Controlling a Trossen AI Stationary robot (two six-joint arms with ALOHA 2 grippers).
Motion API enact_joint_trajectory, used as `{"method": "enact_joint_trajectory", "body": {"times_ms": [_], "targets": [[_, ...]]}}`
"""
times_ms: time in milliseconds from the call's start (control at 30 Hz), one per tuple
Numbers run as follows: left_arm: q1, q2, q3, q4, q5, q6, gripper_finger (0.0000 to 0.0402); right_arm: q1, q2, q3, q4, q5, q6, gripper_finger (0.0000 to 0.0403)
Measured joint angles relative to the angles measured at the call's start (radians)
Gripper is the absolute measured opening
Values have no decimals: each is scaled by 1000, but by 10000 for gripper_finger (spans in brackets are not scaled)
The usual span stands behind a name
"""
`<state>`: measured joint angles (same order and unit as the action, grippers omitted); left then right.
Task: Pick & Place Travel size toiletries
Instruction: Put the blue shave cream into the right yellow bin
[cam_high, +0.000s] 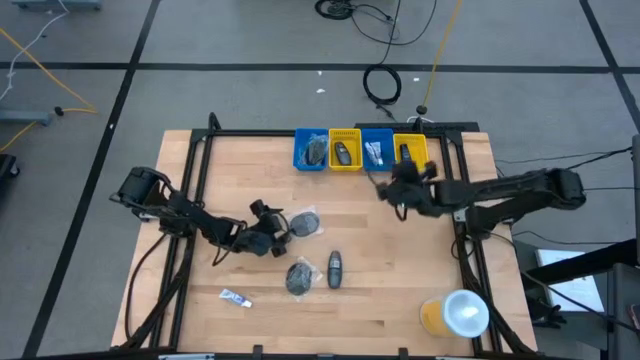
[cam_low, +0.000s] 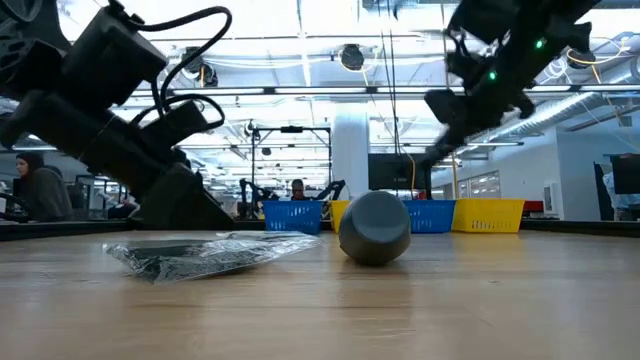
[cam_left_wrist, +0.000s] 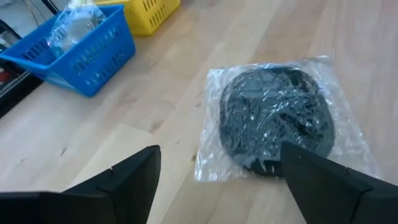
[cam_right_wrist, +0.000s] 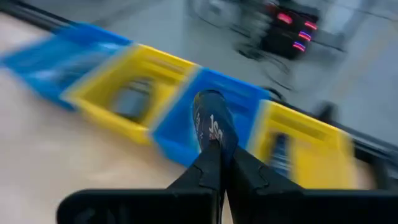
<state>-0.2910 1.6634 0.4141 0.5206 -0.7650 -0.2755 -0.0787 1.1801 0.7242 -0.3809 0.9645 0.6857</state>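
Note:
My left gripper (cam_high: 272, 236) is open and low over the table, its fingers (cam_left_wrist: 124, 180) just short of a clear-wrapped dark round piece (cam_left_wrist: 273, 115) that lies flat on the wood (cam_high: 305, 222). My right gripper (cam_high: 388, 192) is raised in front of the bins and shut on a small dark labelled item (cam_right_wrist: 211, 127). On the table lie a second wrapped piece (cam_high: 298, 277), a dark bottle (cam_high: 335, 268) on its side and a white tube (cam_high: 237, 296). The low view shows a wrapped piece (cam_low: 200, 250) and the bottle's round end (cam_low: 375, 228). My right gripper pinches the dark labelled item by its near end (cam_right_wrist: 211, 155) between the two fingers. The rest of the item sticks out past the fingertips toward the bins. It is lifted clear of the table.
A row of small bins stands along the far edge: blue (cam_high: 312, 150), yellow (cam_high: 345, 150), blue (cam_high: 377, 150), yellow (cam_high: 410, 150), each with items inside. A large yellow cup with a white lid (cam_high: 455, 313) stands at the near right corner. Black frame rails run along the table's sides.

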Motion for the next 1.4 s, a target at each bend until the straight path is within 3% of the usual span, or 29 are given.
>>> {"method": "enact_joint_trajectory", "body": {"times_ms": [267, 467, 800, 1067, 1400], "targets": [[1, 0, -2, 8, -1, 5, 297, -315, 8, 0, -117, -97, -61, 0], [1, 0, -2, 9, -2, 11, 296, -447, 86, 0, -107, -106, -99, 0], [1, 0, -2, 9, -2, 11, 287, -501, 225, 0, 27, -161, -173, 5], [1, 1, -2, 8, -1, 11, 289, -528, 277, 0, 34, -204, -179, 11], [1, 1, -2, 8, 6, 10, 286, -531, 243, 0, -4, -211, -201, 64]]}}
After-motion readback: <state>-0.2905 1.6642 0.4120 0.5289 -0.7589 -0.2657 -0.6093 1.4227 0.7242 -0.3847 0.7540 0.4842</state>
